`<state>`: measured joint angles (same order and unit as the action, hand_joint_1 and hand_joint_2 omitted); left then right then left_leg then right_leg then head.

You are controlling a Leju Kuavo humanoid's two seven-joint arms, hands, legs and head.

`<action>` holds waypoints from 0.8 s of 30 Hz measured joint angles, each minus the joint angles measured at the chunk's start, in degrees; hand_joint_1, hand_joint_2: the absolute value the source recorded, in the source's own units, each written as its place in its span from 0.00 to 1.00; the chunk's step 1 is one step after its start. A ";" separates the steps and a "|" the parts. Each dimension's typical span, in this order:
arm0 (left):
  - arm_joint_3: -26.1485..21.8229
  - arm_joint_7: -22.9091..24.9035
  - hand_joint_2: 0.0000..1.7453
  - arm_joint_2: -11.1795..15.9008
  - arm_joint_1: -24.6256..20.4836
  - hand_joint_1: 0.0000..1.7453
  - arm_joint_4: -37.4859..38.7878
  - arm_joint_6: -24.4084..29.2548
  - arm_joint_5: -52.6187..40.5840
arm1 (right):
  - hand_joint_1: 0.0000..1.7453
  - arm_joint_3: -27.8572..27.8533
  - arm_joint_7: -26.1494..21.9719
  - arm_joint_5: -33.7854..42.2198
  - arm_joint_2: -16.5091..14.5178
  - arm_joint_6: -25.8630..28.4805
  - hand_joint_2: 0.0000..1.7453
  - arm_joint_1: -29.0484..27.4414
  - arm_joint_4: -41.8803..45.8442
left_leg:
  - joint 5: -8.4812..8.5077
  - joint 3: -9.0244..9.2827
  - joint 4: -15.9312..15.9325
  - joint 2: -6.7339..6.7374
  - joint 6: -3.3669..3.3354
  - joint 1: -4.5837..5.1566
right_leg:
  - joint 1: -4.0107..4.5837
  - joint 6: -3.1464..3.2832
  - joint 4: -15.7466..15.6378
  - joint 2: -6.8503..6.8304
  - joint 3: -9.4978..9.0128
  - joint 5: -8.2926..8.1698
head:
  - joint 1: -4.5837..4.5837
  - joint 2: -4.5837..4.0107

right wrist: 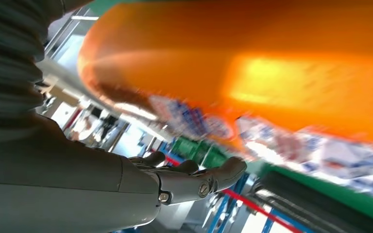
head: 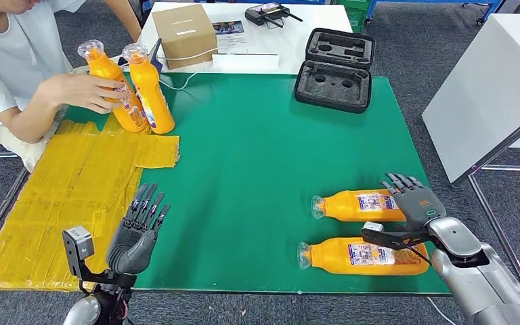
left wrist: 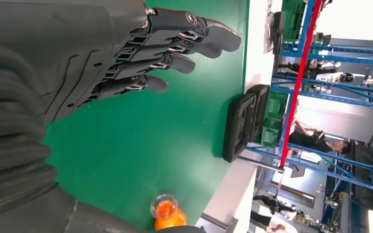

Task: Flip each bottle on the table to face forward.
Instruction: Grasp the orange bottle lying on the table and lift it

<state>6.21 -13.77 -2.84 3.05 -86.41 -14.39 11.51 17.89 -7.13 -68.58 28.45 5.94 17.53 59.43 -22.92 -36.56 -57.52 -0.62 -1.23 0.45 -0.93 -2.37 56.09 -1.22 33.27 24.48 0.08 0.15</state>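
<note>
Four orange bottles sit on the green bench [head: 257, 169]. Two lie on their sides at the near right, caps pointing left and labels facing up: the farther lying bottle [head: 357, 205] and the nearer lying bottle [head: 362, 256], close together and roughly parallel. Two others stand at the far left: the left standing bottle [head: 112, 88], tilted, and the right standing bottle [head: 149, 89], just beside it. A person's hand [head: 84, 91] grips the left standing bottle.

Right hand [head: 412, 200]: positioned at the base end of the farther lying bottle, fingers [head: 401, 181] extended and slightly apart; whether it touches the bottle cannot be told. In the right wrist view a blurred orange bottle body with label [right wrist: 252, 73] lies close to that hand [right wrist: 175, 187].

Left hand [head: 139, 230]: raised over the near left of the bench, fingers [left wrist: 175, 46] straight, slightly spread, holding nothing.

Surroundings: a patch of yellow tape [head: 68, 203] covers the left of the bench; an open black foam-lined case [head: 335, 68] lies at the far right; a cardboard box [head: 184, 34] rests on a white table [head: 311, 17] beyond.
</note>
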 joint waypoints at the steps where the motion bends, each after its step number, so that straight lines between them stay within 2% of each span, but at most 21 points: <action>1: 0.07 0.00 1.00 0.00 -0.16 0.00 0.15 -0.02 0.08 | 0.00 0.34 -0.33 0.47 -0.15 -0.04 1.00 0.24 -0.51 | 0.00 0.00 0.00 0.00 0.00 0.00 | 0.00 0.00 0.00 0.00 0.00 0.00 | -0.01 0.00; 3: 0.26 0.00 1.00 -0.01 -0.45 0.00 0.49 -0.04 0.35 | 0.03 1.08 -0.73 1.01 -0.54 -0.11 1.00 0.85 -1.57 | 0.00 0.01 0.00 0.01 0.00 0.00 | 0.00 0.00 0.00 0.00 0.00 0.00 | -0.01 0.00; 4: 0.37 0.01 1.00 -0.03 -0.57 0.00 0.68 -0.05 0.51 | 0.16 1.44 -0.80 1.12 -0.73 -0.17 1.00 1.20 -2.10 | 0.00 0.02 0.00 0.02 0.00 -0.01 | 0.01 0.00 0.00 0.01 -0.01 0.00 | -0.01 0.00; 6: 0.63 0.02 1.00 -0.11 -0.86 0.00 1.12 -0.11 0.81 | 0.58 2.20 -1.01 1.39 -1.06 -0.59 1.00 2.05 -3.30 | 0.01 0.04 0.00 0.03 0.00 -0.02 | 0.02 0.00 0.00 0.01 -0.02 0.00 | 0.00 0.00; 7: 0.79 0.02 1.00 -0.16 -1.06 0.00 1.37 -0.15 0.93 | 0.76 2.60 -1.28 1.78 -1.20 -0.98 1.00 2.51 -4.01 | 0.00 0.06 0.00 0.04 0.00 -0.02 | 0.02 0.00 0.00 0.01 -0.04 0.00 | 0.01 0.00; 8: 0.98 0.01 1.00 -0.19 -1.28 0.00 1.60 -0.19 1.07 | 0.85 2.98 -1.73 2.44 -1.32 -1.50 1.00 2.94 -4.74 | 0.00 0.08 0.00 0.04 0.00 -0.02 | 0.02 0.00 0.00 0.01 -0.05 0.00 | 0.01 0.00; 12: 1.54 -0.07 1.00 -0.20 -1.97 0.00 2.50 -0.37 1.45 | 0.99 4.16 -3.89 5.78 -1.51 -3.50 1.00 4.21 -7.15 | 0.01 0.14 0.00 0.04 0.00 -0.01 | 0.01 0.00 -0.01 0.01 -0.13 -0.01 | 0.01 0.00; 20: 1.78 -0.28 1.00 -0.23 -2.39 0.00 3.91 -0.40 2.29 | 1.00 6.06 -4.02 8.17 -1.32 -4.02 1.00 5.82 -8.93 | 0.01 0.25 -0.01 0.05 0.00 -0.02 | 0.03 -0.01 -0.01 0.02 -0.21 -0.01 | 0.01 0.00; 24: 1.76 -0.24 1.00 -0.31 -2.37 0.00 4.07 -0.26 2.35 | 1.00 7.08 -1.07 6.53 -1.59 -0.41 1.00 5.94 -9.34 | 0.00 0.25 0.00 0.06 0.00 -0.03 | 0.05 -0.01 0.00 0.02 -0.24 -0.01 | 0.01 0.00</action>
<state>7.98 -14.01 -3.15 0.67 -82.34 -14.65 13.86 24.97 -8.19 -62.05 26.86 5.53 23.46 50.09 -22.91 -36.31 -57.52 -0.57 -1.23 0.42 -0.88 -2.38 56.08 -1.20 33.03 24.47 0.09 0.15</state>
